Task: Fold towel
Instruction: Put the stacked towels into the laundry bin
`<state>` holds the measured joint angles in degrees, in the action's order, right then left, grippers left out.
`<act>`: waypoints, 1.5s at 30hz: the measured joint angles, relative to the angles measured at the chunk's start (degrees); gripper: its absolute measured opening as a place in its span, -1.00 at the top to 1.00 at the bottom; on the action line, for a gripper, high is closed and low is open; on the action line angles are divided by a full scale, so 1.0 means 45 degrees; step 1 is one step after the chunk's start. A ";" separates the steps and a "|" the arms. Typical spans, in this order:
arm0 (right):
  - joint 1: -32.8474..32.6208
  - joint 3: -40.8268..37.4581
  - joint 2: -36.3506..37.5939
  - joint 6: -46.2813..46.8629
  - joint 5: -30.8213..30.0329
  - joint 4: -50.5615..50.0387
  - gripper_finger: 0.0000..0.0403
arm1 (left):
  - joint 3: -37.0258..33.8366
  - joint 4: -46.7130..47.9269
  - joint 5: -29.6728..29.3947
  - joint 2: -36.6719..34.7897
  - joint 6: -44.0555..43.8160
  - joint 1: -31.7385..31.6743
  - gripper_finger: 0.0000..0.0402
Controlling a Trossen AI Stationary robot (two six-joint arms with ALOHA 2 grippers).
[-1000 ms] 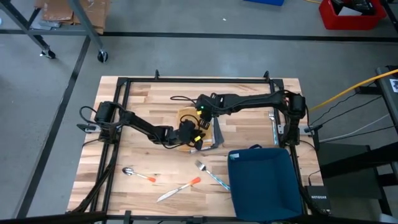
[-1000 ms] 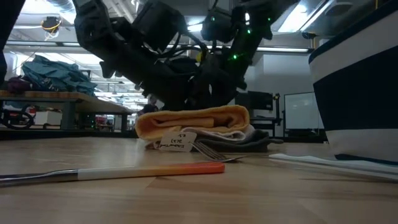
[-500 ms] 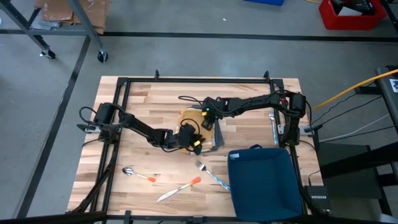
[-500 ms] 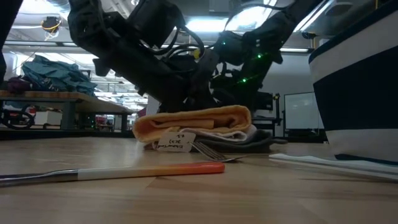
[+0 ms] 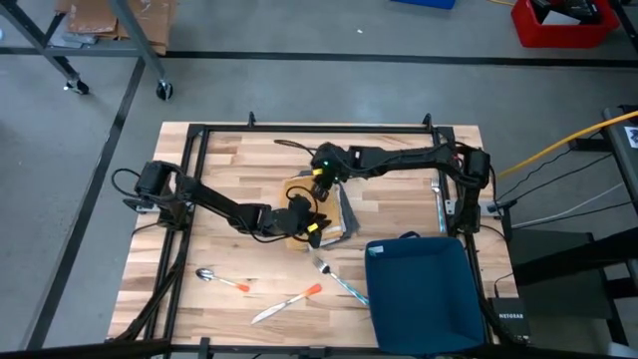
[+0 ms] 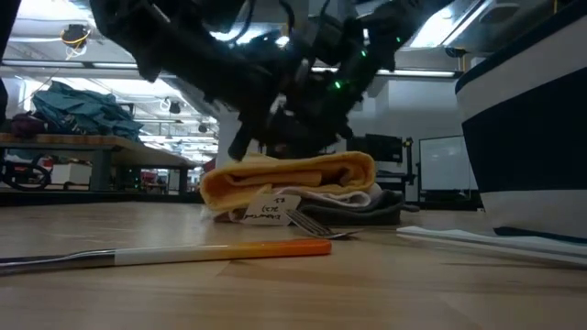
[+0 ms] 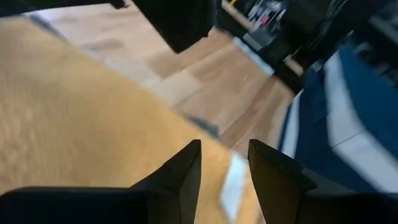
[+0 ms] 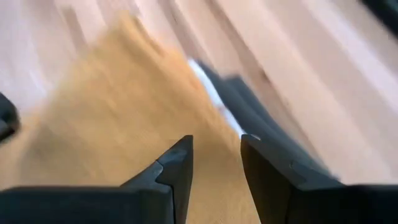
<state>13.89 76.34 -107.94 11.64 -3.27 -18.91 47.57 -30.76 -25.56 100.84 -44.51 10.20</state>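
Towel (image 6: pixel 289 179) lay folded, tabletop (image 5: pixel 239 160) centre. Left end effector (image 7: pixel 224 163) at its 6 o'clock, right end effector (image 8: pixel 216 163) at 12; both part-open, seemingly empty. Probably nearly done.

Nubby yellow cloth towel (image 6: pixel 284 176), matt butcher-block wood table (image 5: pixel 399 155)

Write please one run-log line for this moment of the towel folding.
towel: folded, yellow layer on top | left gripper: jaws open, above towel | right gripper: jaws open, above towel | nothing held
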 joint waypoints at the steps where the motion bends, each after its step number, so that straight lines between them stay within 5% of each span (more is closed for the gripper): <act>1: 0.0000 0.0334 0.0000 -0.0030 0.0101 -0.0232 0.32 | 0.0000 -0.0028 -0.0014 -0.0193 0.0000 0.0000 0.38; 14: -0.0010 0.4491 0.0024 -0.0741 0.0332 -0.5619 0.32 | 0.0000 0.0278 -0.0073 -0.3403 0.3271 0.0015 0.38; 20: -0.0010 0.5292 0.0049 -0.0997 0.1372 -0.7675 0.32 | 0.0000 0.2279 -0.0075 -0.5103 0.2952 0.0148 0.38; 31: 0.0005 0.5127 -0.0108 -0.1001 0.0954 -0.7184 0.32 | 0.0000 0.6320 -0.0126 -0.7738 0.7247 -0.0112 0.38; 45: 0.0005 0.5117 -0.0151 -0.1000 0.0292 -0.4798 0.32 | 0.0000 0.6698 -0.0151 -0.7805 0.8567 -0.0539 0.38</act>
<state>13.91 99.37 -108.62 7.14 -1.96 -40.50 47.57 -0.62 -26.24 65.72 -5.96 7.77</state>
